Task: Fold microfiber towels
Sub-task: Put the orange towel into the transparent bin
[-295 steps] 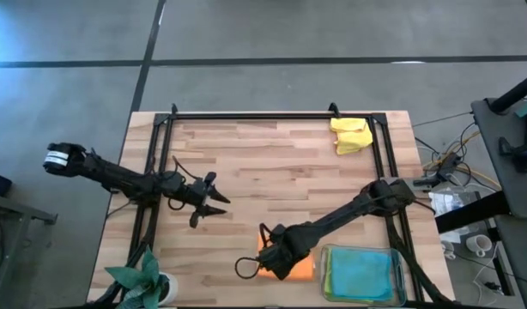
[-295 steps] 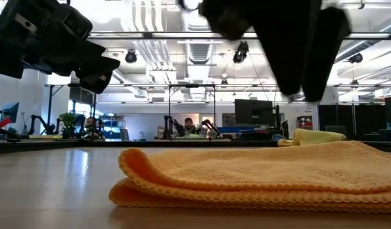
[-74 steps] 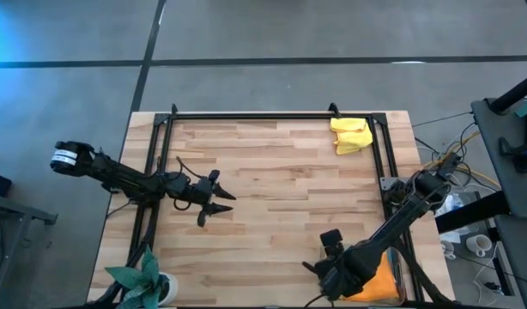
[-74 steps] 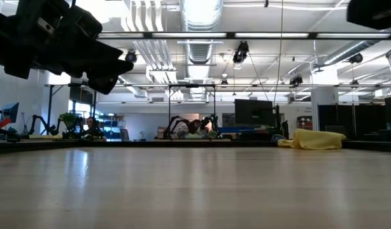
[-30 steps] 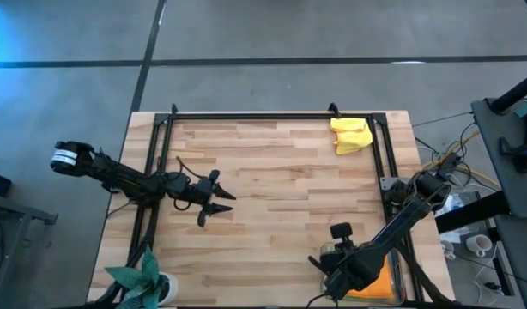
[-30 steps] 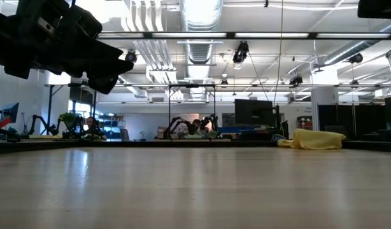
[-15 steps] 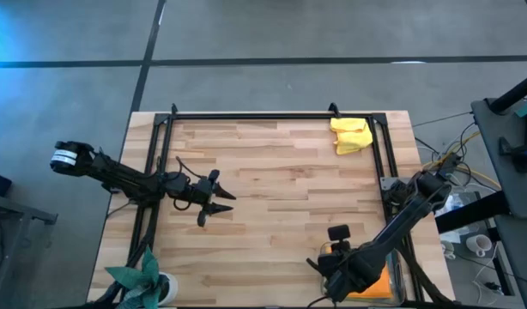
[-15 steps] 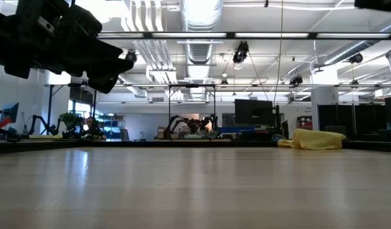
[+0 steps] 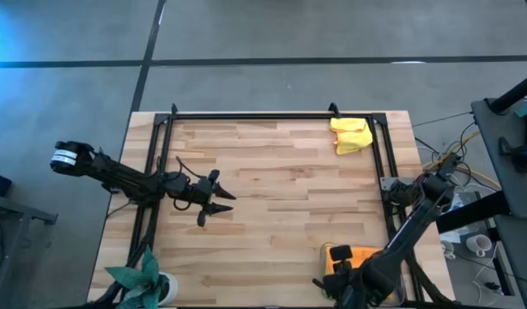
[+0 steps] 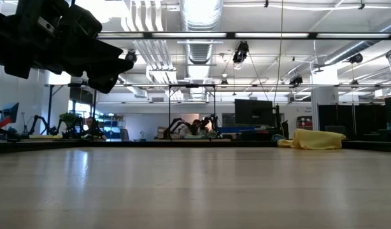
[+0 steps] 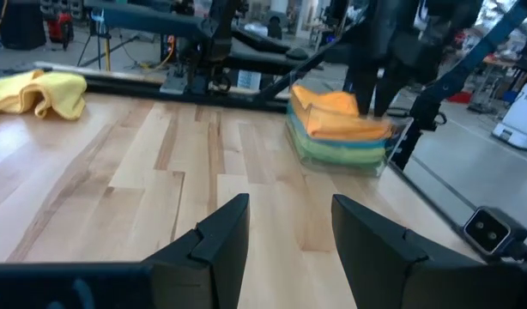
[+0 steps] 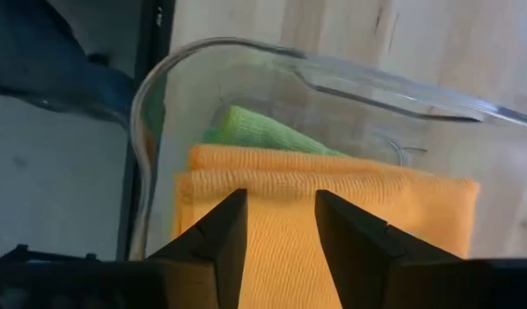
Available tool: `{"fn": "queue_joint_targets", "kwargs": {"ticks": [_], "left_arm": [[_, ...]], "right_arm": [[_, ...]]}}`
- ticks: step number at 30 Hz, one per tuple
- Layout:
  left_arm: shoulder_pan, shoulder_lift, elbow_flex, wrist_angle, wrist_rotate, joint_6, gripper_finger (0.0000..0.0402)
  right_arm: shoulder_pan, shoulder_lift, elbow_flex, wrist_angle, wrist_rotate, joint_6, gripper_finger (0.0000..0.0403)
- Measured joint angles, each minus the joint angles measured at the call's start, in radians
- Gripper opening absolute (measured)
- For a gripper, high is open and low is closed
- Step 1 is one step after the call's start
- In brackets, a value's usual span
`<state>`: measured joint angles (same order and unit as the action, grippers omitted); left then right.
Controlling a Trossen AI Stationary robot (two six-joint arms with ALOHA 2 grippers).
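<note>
Where stacked, orange towel (image 12: pixel 332 223) topmost in tray (image 12: pixel 246 60)

floor: we see grey concrete (image 9: pixel 272 30) with dark seam lines around the table
table: light butcher-block wood (image 9: pixel 272 172), black metal frame (image 9: pixel 255 114) along its edges
ceiling: open, we see white ducts (image 10: pixel 199 16) and long strip lights (image 10: pixel 246 35)
back of room: dark monitor (image 10: pixel 254 112), workbenches with other robot arms (image 10: pixel 189 125), a seated person near the left
right side: we see a grey bench (image 9: pixel 512 129), loose cables (image 9: pixel 448 163)
</note>
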<state>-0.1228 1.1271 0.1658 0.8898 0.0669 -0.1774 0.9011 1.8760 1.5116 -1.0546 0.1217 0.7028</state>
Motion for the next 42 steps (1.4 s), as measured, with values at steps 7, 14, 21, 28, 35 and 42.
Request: {"fn": "queue_joint_targets", "kwargs": {"ticks": [7,14,21,28,35,42], "left_arm": [[0.000,0.000,0.000,0.030,0.000,0.000,0.0152],[0.000,0.000,0.000,0.029,0.000,0.000,0.0152],[0.000,0.000,0.000,0.028,0.000,0.001,0.0152],[0.000,0.000,0.000,0.026,0.004,0.010,0.0152],[0.000,0.000,0.000,0.018,0.006,0.010,0.0152],[0.000,0.000,0.000,0.018,0.006,0.010,0.0152]], "right_arm": [[-0.012,0.041,-0.075,0.177,0.007,-0.004,0.0132],[-0.017,0.068,-0.082,0.182,0.001,0.011,0.0137],[-0.013,-0.024,-0.003,-0.043,-0.013,0.177,0.0153],[0.048,-0.103,-0.024,-0.172,-0.282,0.415,0.0148],[0.155,-0.104,-0.105,-0.148,-0.342,0.533,0.0131],[0.185,-0.101,-0.232,0.070,-0.341,0.555,0.0130]]}}
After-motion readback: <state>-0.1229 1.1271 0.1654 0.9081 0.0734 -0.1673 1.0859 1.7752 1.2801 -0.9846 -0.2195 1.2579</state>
